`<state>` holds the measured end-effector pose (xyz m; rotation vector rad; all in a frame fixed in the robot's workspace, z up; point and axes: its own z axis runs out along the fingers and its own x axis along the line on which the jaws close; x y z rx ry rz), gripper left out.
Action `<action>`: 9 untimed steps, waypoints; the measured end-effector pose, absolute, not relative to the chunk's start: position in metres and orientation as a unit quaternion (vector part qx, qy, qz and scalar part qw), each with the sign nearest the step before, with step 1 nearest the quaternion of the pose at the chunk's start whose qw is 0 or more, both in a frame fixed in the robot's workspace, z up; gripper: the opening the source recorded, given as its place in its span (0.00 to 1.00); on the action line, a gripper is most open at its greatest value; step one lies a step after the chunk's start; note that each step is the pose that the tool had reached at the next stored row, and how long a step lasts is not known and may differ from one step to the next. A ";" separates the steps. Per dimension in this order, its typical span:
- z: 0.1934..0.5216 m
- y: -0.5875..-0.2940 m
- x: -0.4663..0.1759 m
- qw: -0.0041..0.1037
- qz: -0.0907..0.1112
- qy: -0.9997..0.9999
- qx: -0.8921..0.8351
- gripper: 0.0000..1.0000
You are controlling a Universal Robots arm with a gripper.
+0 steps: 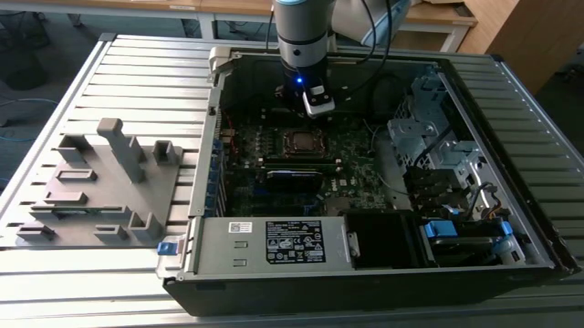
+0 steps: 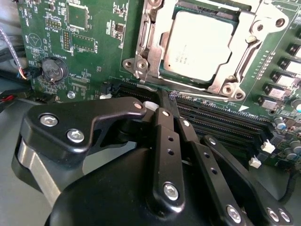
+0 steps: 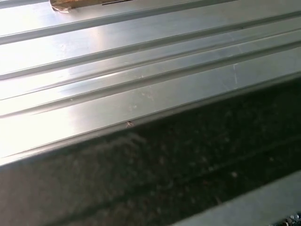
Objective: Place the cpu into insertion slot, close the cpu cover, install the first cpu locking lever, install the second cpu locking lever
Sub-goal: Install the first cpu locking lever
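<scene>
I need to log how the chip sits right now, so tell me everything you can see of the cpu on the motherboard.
The cpu, a small flat square chip with a dull silver-grey metal top, lies flat in its socket on the green motherboard. Its top looks smooth with faint print. The thin silver metal cover frame lies down around it, its open centre leaving the top exposed and its edges overlapping the chip's rim. In the exterior view the chip sits just below the arm's wrist. The black pincer is beside the socket, not touching the chip.
</scene>
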<state>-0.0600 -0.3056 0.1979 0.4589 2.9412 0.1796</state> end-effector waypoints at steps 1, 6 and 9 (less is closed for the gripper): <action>0.198 -0.306 -0.060 0.080 0.058 0.983 0.153 0.10; 0.195 -0.306 -0.060 0.082 0.050 0.984 0.152 0.10; 0.195 -0.306 -0.060 0.083 0.048 0.984 0.152 0.10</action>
